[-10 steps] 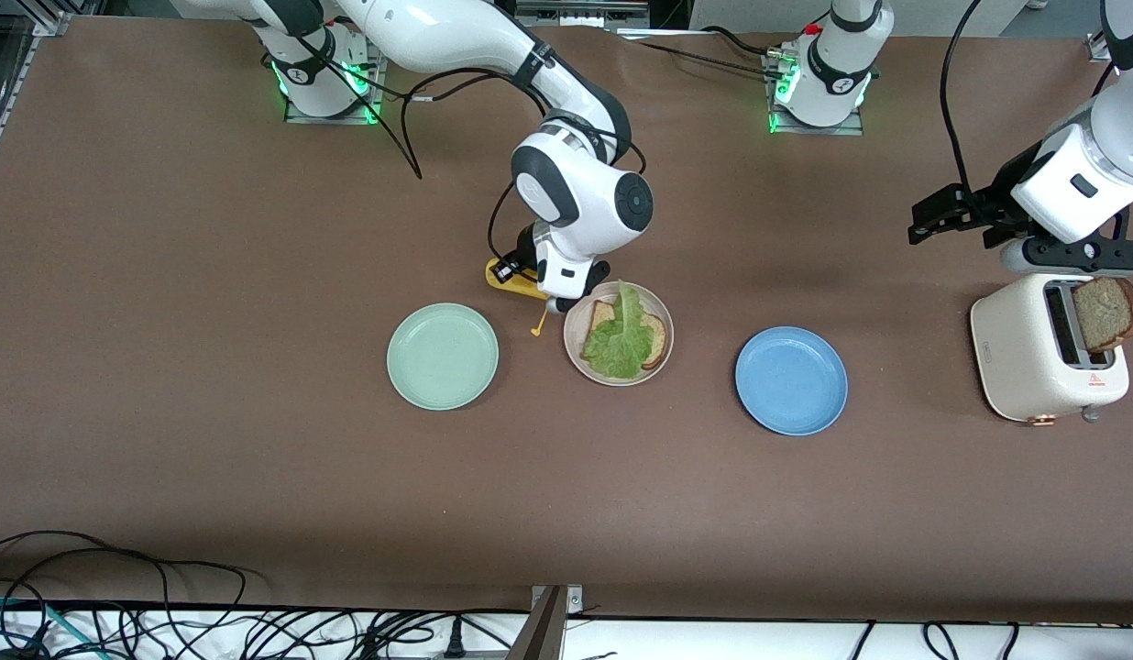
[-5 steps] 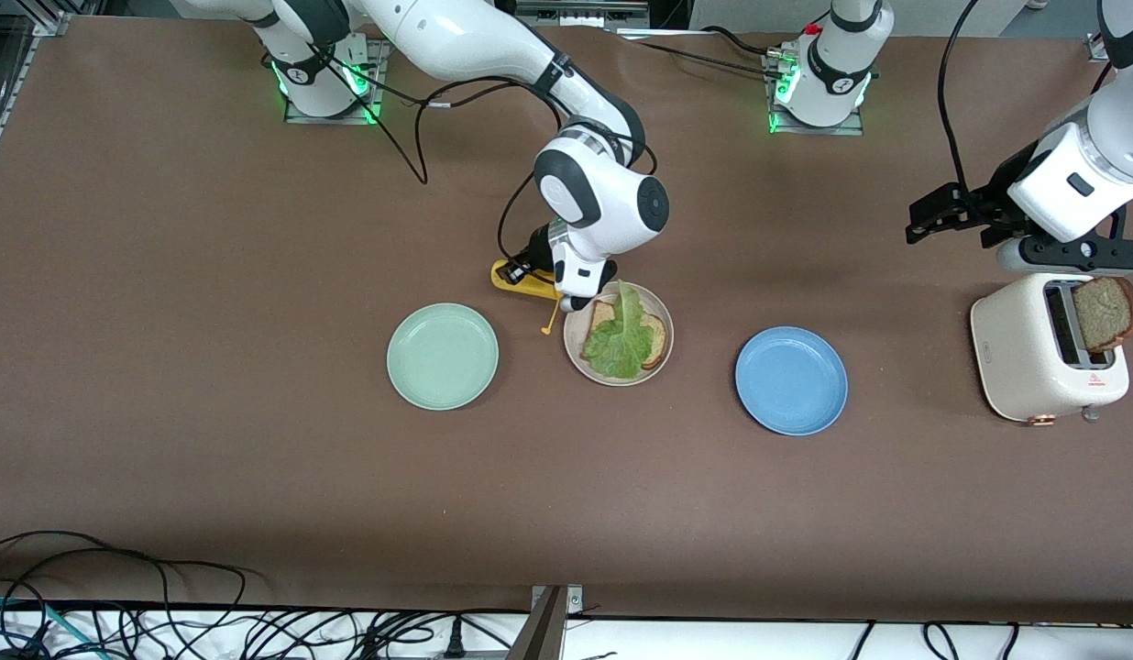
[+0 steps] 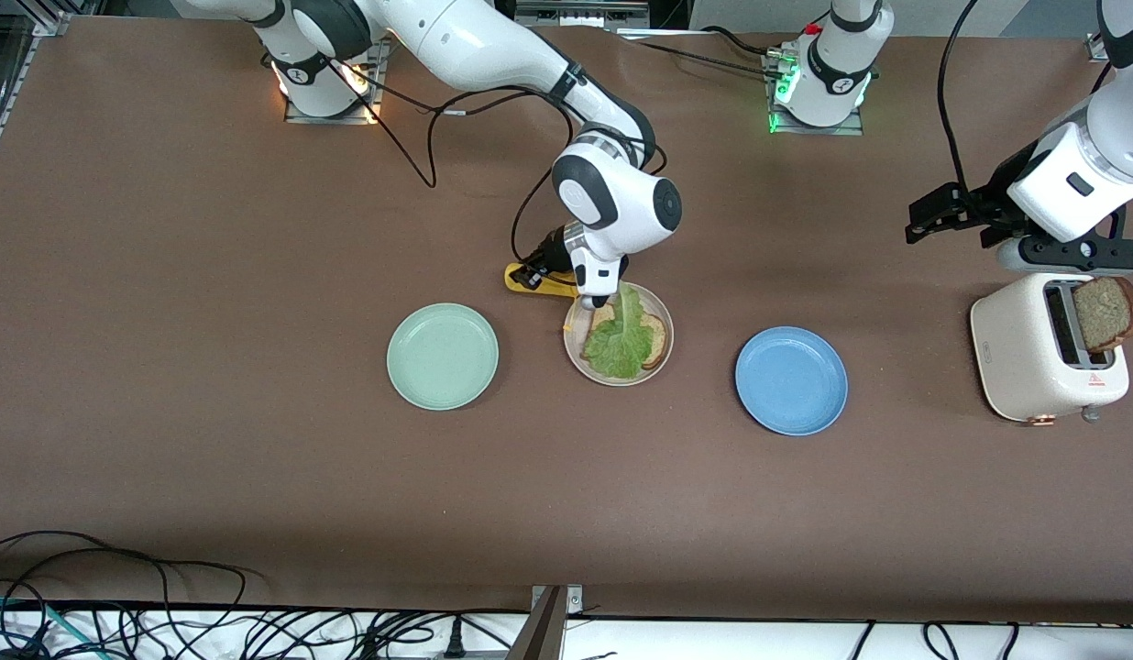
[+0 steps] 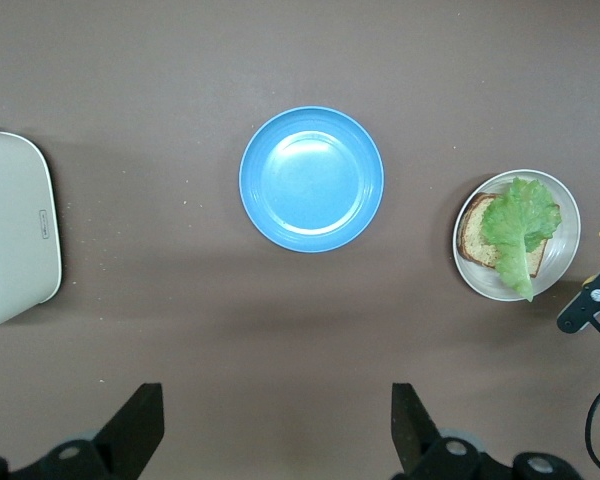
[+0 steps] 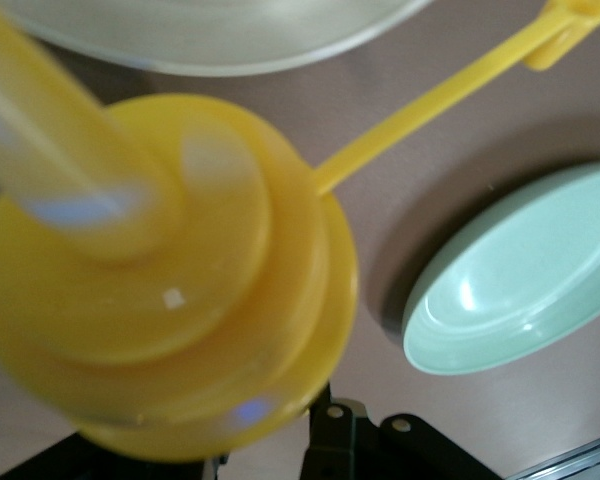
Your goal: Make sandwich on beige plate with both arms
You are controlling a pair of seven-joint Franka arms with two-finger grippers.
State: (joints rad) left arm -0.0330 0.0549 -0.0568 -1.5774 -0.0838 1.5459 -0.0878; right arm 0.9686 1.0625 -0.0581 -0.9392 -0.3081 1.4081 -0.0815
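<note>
First, found the mint green plate (image 3: 443,356) toward the right arm's end of the desk (image 3: 209,275). Beside it, saw the right claw (image 3: 592,298) low over the rim of the beige plate (image 3: 576,362), clamped on a yellow tool (image 3: 530,278) made of stacked round discs, with a thin yellow stick (image 5: 430,100) jutting from its side. Noted the beige plate sitting between the mint green plate and the blue plate (image 3: 791,380), carrying a bread slice (image 3: 656,339) with a lettuce leaf (image 3: 620,344) draped over it, the leaf's narrow end reaching toward the right claw. Farther toward the left arm's end, spotted a cream toaster (image 3: 1025,357) with a second bread slice (image 3: 1105,313) standing out of its slot. Saw the left claw (image 3: 1075,259) high over the desk, off to the back side of the toaster, fingers (image 4: 140,430) spread wide and holding nothing.
</note>
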